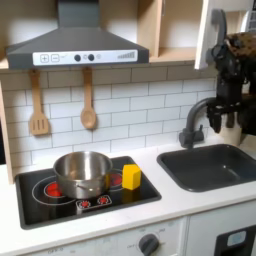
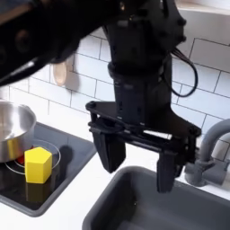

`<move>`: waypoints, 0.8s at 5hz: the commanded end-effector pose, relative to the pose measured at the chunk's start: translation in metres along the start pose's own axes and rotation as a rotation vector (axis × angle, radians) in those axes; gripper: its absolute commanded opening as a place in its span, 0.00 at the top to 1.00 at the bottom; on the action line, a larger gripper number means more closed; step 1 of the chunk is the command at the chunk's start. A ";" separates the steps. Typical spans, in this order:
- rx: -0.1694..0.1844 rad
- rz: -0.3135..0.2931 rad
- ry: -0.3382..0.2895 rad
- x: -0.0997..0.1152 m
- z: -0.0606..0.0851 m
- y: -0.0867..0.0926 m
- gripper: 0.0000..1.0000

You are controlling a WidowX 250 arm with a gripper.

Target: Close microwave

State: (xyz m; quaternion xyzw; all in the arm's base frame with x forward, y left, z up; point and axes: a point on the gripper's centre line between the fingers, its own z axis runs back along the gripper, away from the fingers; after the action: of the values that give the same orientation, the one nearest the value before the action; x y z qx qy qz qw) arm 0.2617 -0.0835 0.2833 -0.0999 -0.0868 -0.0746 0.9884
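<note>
The microwave sits at the top right of the first exterior view, its white door (image 1: 212,25) swung out from the light-wood cabinet opening (image 1: 182,28). My black arm stands just right of the door's edge, close against it; whether they touch I cannot tell. My gripper (image 1: 228,102) hangs below the door with its fingers pointing down. In the second exterior view the gripper (image 2: 139,163) is over the sink (image 2: 135,208), both fingers (image 2: 111,151) spread wide apart with nothing between them.
A dark sink (image 1: 210,165) with a grey faucet (image 1: 195,115) lies under the arm. A steel pot (image 1: 82,172) and a yellow block (image 1: 131,176) rest on the stove (image 1: 40,195). The grey range hood (image 1: 75,45) and two wooden utensils (image 1: 88,100) are on the left wall.
</note>
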 end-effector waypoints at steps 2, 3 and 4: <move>-0.015 0.075 -0.002 0.015 0.008 0.017 0.00; -0.015 0.091 -0.004 0.021 0.010 0.019 0.00; -0.018 0.102 -0.001 0.029 0.010 0.021 0.00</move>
State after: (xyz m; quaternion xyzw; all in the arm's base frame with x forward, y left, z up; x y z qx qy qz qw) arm 0.2924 -0.0642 0.2933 -0.1119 -0.0815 -0.0246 0.9901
